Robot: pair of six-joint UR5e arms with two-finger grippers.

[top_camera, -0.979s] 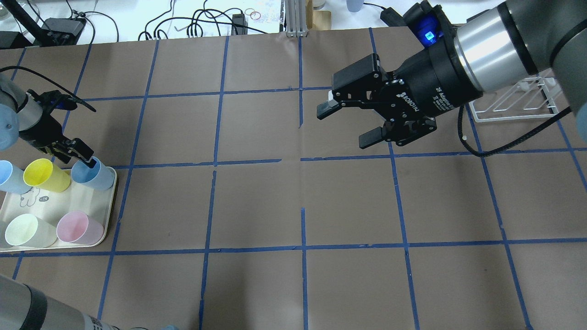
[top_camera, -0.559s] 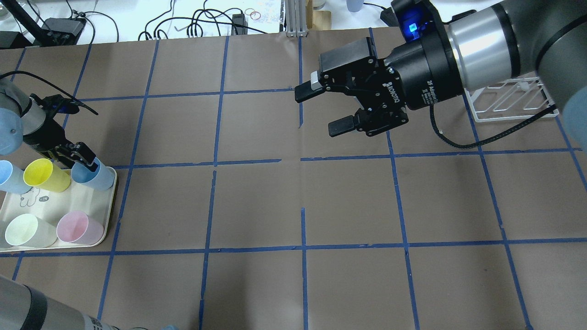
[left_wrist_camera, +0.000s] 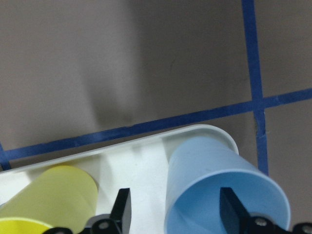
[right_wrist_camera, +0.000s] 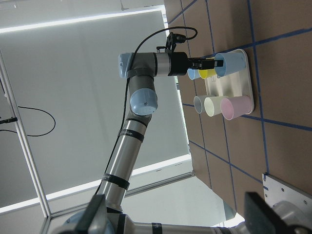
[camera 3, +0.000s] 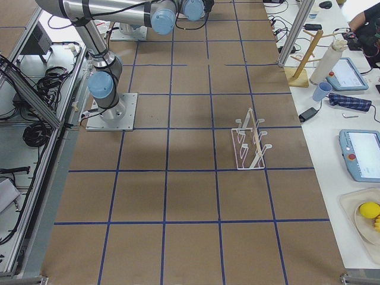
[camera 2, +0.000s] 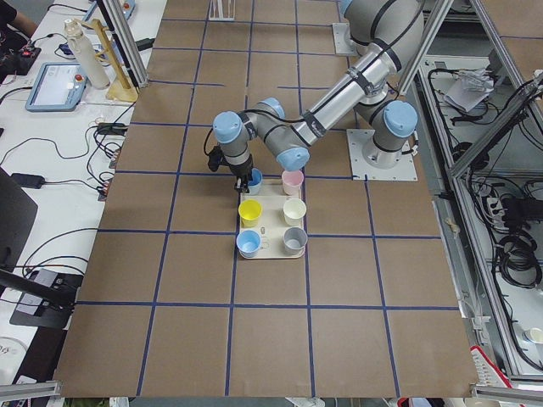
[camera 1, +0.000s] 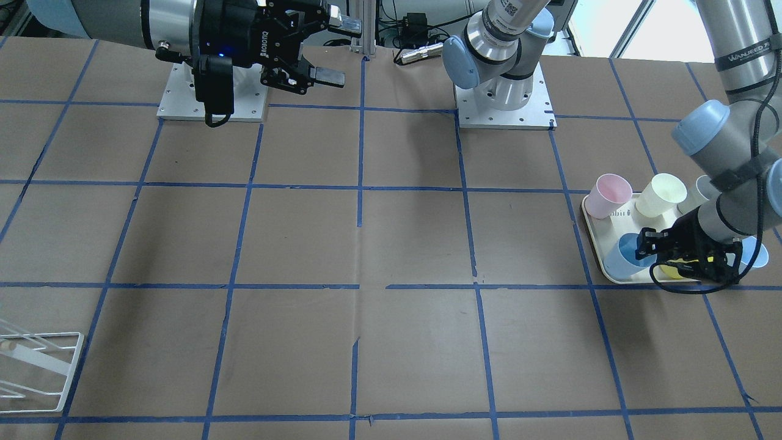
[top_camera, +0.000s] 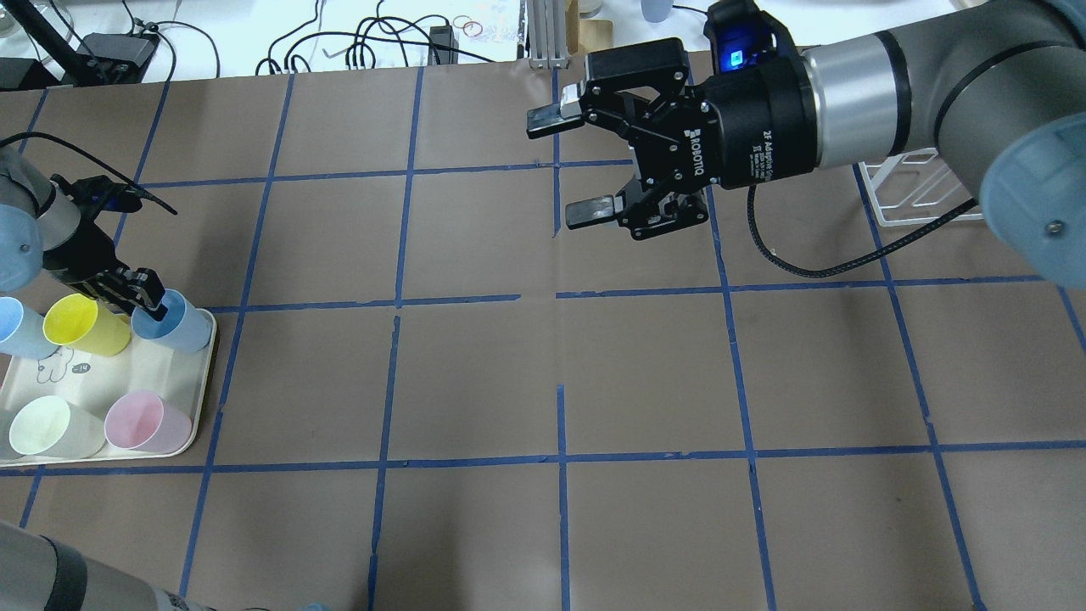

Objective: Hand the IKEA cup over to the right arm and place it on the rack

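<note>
The IKEA cup is a medium-blue tumbler standing upright at the far right corner of the cream tray. It also shows in the front view and the left wrist view. My left gripper is open and straddles the cup's rim. In the left wrist view one finger is outside the wall and the other is inside the cup. My right gripper is open and empty, held in the air over the table's far middle. The white wire rack stands at the far right, partly hidden behind the right arm.
On the tray stand a yellow cup right beside the left gripper, a pale blue cup, a cream cup and a pink cup. Cables and boxes lie beyond the table's far edge.
My right gripper has swung left and toward the table's far edge, still open. My left gripper has shifted slightly at the blue cup's rim; the cup has not moved.
</note>
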